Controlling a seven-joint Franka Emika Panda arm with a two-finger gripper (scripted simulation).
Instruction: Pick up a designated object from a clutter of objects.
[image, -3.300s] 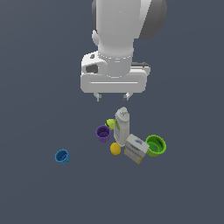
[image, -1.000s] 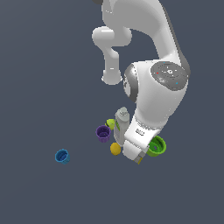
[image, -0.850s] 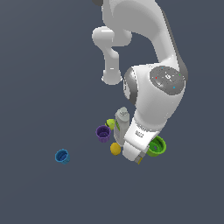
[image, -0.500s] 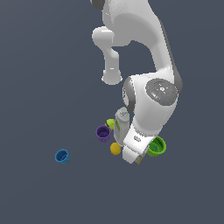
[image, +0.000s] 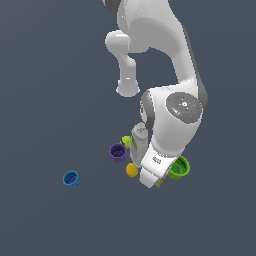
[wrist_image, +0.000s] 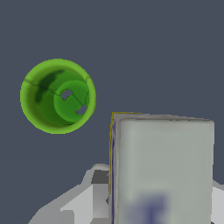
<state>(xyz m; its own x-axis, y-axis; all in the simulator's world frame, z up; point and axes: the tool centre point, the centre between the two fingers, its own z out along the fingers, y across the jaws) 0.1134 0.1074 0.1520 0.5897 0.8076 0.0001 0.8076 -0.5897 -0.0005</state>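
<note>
The designated object, a grey-white carton box (wrist_image: 162, 170) with a purple mark and a yellow edge, fills much of the wrist view. My gripper (image: 150, 177) is low over it, open, with one of its fingers (wrist_image: 98, 194) on each side of the box. In the exterior view my hand hides the box except for a yellow corner (image: 160, 183). Around it lies the clutter: a grey-white bottle (image: 139, 141), a purple cup (image: 118, 152), a yellow fruit (image: 131, 170), a green fruit (image: 125, 141) and a green cup (image: 179, 167).
A blue cup (image: 71, 178) lies apart at the exterior view's left. The green cup (wrist_image: 57, 96) stands close beside the box in the wrist view. The arm's large body hangs over the cluster. Dark floor surrounds everything.
Since 3.3 s ago the hand has come down from above the cluster onto the box. Over the last second it has sunk slightly further and slowed.
</note>
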